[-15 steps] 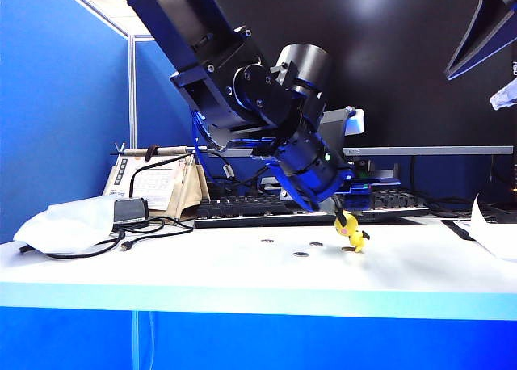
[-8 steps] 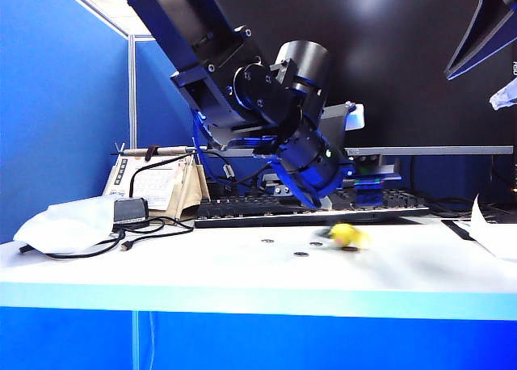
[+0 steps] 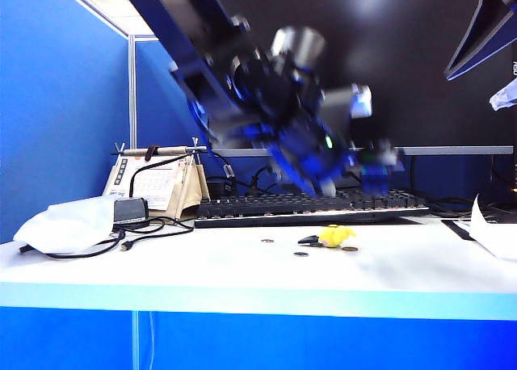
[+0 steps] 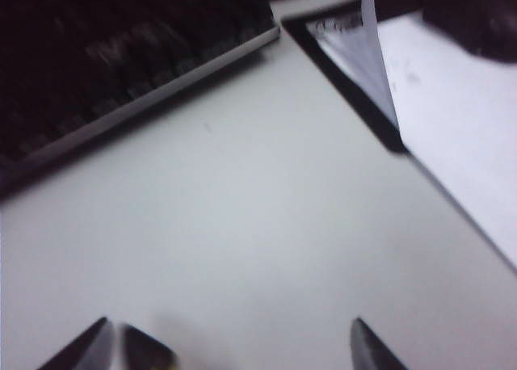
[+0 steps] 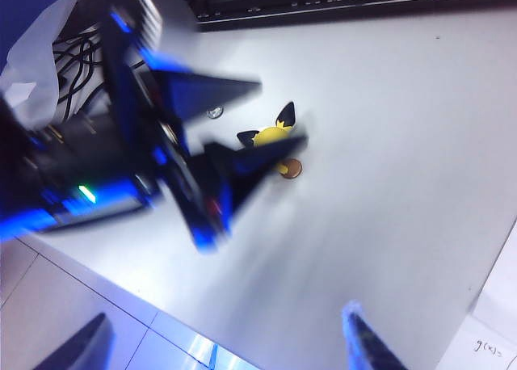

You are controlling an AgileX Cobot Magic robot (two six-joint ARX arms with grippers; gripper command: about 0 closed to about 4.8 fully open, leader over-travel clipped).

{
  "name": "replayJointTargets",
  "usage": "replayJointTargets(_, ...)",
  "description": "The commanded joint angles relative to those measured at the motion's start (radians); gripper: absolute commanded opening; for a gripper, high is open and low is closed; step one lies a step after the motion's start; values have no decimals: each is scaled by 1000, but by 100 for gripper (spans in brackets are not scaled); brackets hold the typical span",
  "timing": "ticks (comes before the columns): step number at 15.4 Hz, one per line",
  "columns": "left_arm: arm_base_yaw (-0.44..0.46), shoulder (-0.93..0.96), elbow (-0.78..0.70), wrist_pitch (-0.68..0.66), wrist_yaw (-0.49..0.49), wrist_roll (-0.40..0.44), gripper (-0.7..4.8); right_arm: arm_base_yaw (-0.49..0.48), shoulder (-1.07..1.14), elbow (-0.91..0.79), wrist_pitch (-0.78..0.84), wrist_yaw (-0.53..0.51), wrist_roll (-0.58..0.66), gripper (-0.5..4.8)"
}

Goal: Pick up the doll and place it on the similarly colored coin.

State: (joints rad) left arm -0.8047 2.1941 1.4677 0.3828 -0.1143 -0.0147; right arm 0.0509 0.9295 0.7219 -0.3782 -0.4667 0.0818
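Since the earlier frame the doll [image 3: 335, 236] has gone from standing under the left end effector [image 5: 242, 136] to lying on its side on the table [image 3: 242, 277], and that end effector has lifted clear — blurred, above the keyboard [image 3: 311, 207]. Its fingers are spread, holding nothing. The doll lies just beside the coin [image 3: 349, 248], perhaps touching it — not squarely on top. Two other visible coins [image 3: 300, 254] sit nearby. At the right, the right end effector [image 5: 226, 338] hangs high, fingers spread wide and empty.
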Motion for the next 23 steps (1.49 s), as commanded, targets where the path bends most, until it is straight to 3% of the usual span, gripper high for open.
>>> replayJointTargets(1, 36, -80, 5, 17, -28, 7, 382, 2, 6, 2, 21, 2, 0, 369)
replayJointTargets(4, 100, -198, 4, -106, -46, 7, 381, 2, 5, 2, 33, 2, 1, 369)
replayJointTargets(8, 200, -339, 1, -343, 34, 2, 380, -11, -22, 2, 47, 31, 5, 369)
replayJointTargets(12, 236, -486, -78, -385, 46, 5, 360, -74, -93, 2, 38, 31, 31, 369)
replayJointTargets(13, 242, -521, -99, -389, 44, 6, 329, -86, -107, 2, 39, 32, 42, 369)
replayJointTargets(16, 249, -652, -165, -440, 44, 19, 170, -132, -169, 2, 38, 33, 70, 369)
replayJointTargets(17, 254, -697, -190, -460, 44, 24, 74, -142, -190, 2, 38, 48, 76, 369)
replayJointTargets(18, 254, -734, -220, -464, 39, 23, 16, -143, -207, 2, 39, 55, 77, 369)
replayJointTargets(21, 254, -866, -354, -464, -43, 0, -6, -142, -273, 2, 17, 119, 80, 369)
replayJointTargets(23, 254, -954, -454, -456, -92, -23, -6, -140, -319, 1, -16, 238, 83, 369)
